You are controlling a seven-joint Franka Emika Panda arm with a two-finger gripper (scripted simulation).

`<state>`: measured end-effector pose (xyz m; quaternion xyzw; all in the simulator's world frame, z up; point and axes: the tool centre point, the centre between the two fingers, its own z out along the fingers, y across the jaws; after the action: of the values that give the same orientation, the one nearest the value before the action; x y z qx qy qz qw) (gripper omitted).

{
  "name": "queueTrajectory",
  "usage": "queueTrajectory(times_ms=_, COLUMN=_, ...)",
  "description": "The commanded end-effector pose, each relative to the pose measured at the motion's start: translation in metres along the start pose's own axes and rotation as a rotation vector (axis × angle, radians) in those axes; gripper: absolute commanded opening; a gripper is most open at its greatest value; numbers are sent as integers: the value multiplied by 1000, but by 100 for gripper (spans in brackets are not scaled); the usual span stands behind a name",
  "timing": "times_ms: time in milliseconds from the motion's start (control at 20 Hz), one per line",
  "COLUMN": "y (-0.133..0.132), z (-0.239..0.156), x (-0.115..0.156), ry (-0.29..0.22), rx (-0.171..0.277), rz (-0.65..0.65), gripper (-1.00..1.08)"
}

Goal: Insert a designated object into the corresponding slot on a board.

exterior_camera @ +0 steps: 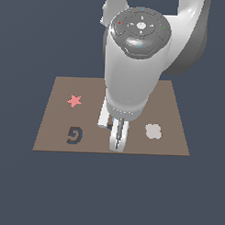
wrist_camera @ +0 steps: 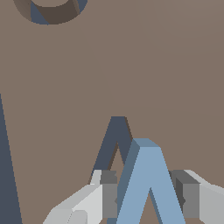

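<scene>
In the wrist view the light-blue V-shaped piece [wrist_camera: 146, 183] stands between the two fingers of my gripper [wrist_camera: 148, 199], which is shut on it. The dark V-shaped slot [wrist_camera: 114, 138] lies in the brown board [wrist_camera: 153, 65] right beside and partly behind the piece. The piece points the same way as the slot but is offset from it. In the exterior view my gripper [exterior_camera: 118, 138] points down at the board [exterior_camera: 49, 135] near its front edge. The arm hides the piece and nearly all of the slot there.
A pink star [exterior_camera: 74, 101] and a dark G-shaped recess [exterior_camera: 75, 135] lie on the exterior view's left of the board. The recess also shows in the wrist view [wrist_camera: 50, 11]. A pale lobed shape [exterior_camera: 153, 131] lies on the exterior view's right. The board's edge [wrist_camera: 5, 175] is close.
</scene>
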<state>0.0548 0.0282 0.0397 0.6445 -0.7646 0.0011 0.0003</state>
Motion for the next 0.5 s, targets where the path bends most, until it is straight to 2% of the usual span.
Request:
queueTrajectory(times_ms=0, y=-8, z=0, x=7, ry=0, rx=0, rz=17, gripper=-100)
queueTrajectory(times_ms=450, y=-15, z=-1, x=14, ry=0, rx=0, rz=36, gripper=-100)
